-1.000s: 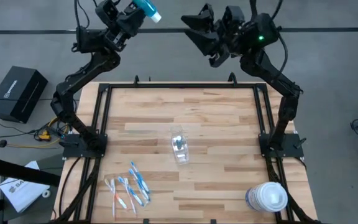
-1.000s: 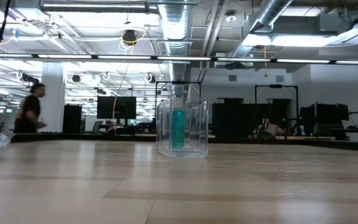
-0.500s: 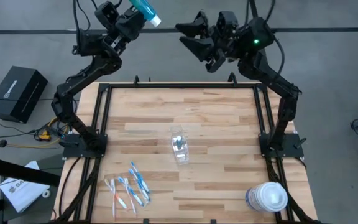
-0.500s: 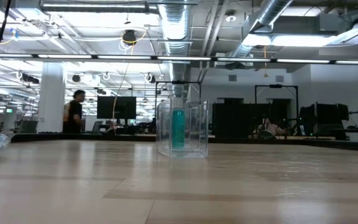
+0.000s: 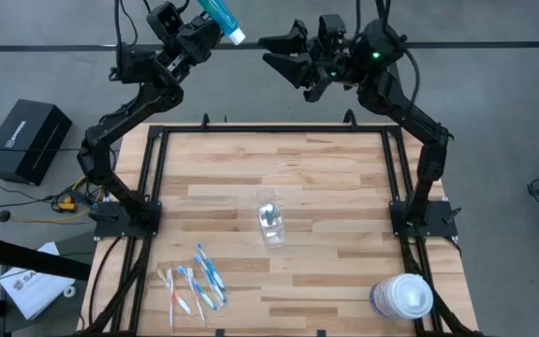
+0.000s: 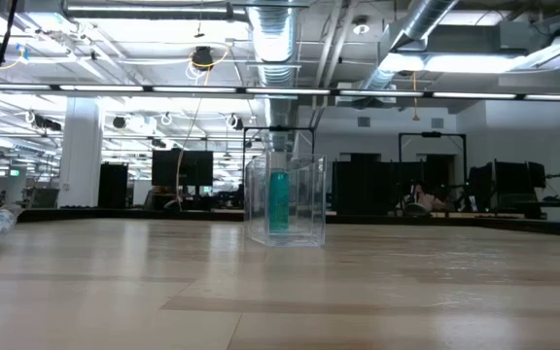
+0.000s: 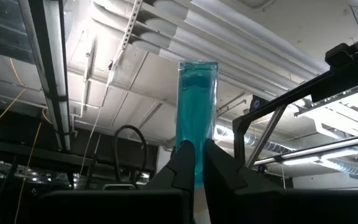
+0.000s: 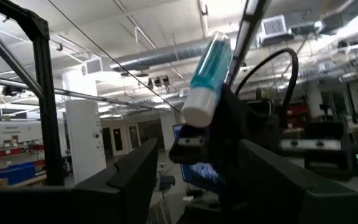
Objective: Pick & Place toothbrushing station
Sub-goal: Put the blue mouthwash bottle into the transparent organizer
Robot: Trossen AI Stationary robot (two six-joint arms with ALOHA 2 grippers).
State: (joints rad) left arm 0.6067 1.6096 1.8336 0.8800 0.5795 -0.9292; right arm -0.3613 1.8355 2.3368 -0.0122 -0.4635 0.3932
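My left gripper [image 5: 204, 28] is raised high beyond the table's far edge and is shut on a teal tube [image 5: 219, 14] with a white cap [image 5: 237, 36]. The tube also shows in the left wrist view [image 7: 196, 112] and the right wrist view [image 8: 209, 62]. My right gripper [image 5: 271, 51] is open, raised beside it, a short way to the tube's right, and touches nothing. A clear plastic cup [image 5: 269, 218] stands on its base mid-table with a second teal tube [image 6: 278, 200] upright inside. Several toothbrushes [image 5: 195, 281] lie flat near the near-left corner. My left gripper pinches the teal tube between its two fingers [image 7: 182, 163], on the tube's body near the cap end [image 7: 195, 158]. The fingers point upward and lie along the tube. The tube stands out past the fingertips, flat crimped end [image 7: 197, 65] farthest, far above the table.
A big round white-lidded tub [image 5: 402, 297] stands at the near-right corner. A black frame [image 5: 274, 131] rims the table's far edge and sides. A black box [image 5: 28, 139] sits on the floor to the left.
My right gripper has swung toward the table's left, closer to the teal tube in my left gripper, staying open. My left gripper and its tube have kept almost still. A person in the room behind has walked out of the low view.
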